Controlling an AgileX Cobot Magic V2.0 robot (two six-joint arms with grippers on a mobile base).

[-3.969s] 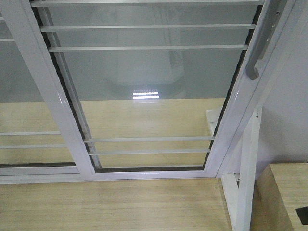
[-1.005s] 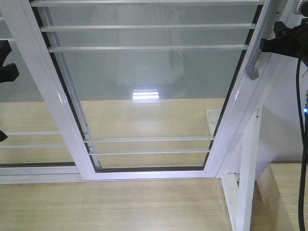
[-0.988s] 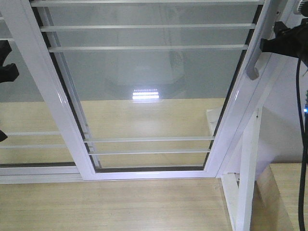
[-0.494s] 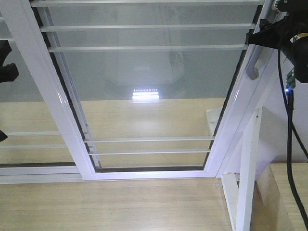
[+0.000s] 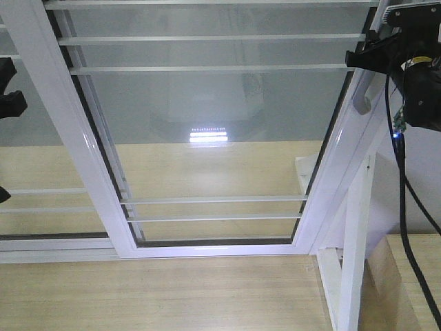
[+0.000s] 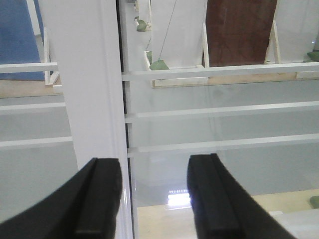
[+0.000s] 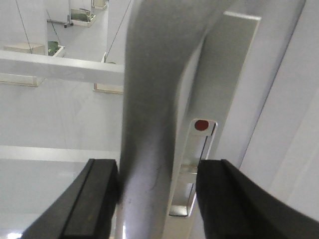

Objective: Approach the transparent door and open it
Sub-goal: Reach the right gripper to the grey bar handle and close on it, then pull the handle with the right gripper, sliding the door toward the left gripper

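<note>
One view, right wrist: handle (image 7: 149,124) inside right end effector (image 7: 158,199)

The right arm's end is a bulky matte black housing (image 5: 422,96) with a tiny blue light (image 5: 394,136) glowing on its lower edge. A thin black cable (image 5: 406,214) trails down from it. The right gripper (image 7: 158,199) and the left gripper (image 6: 154,199) each have two broad, flat, matte black fingers (image 7: 229,199) with angular bevelled edges.
</note>
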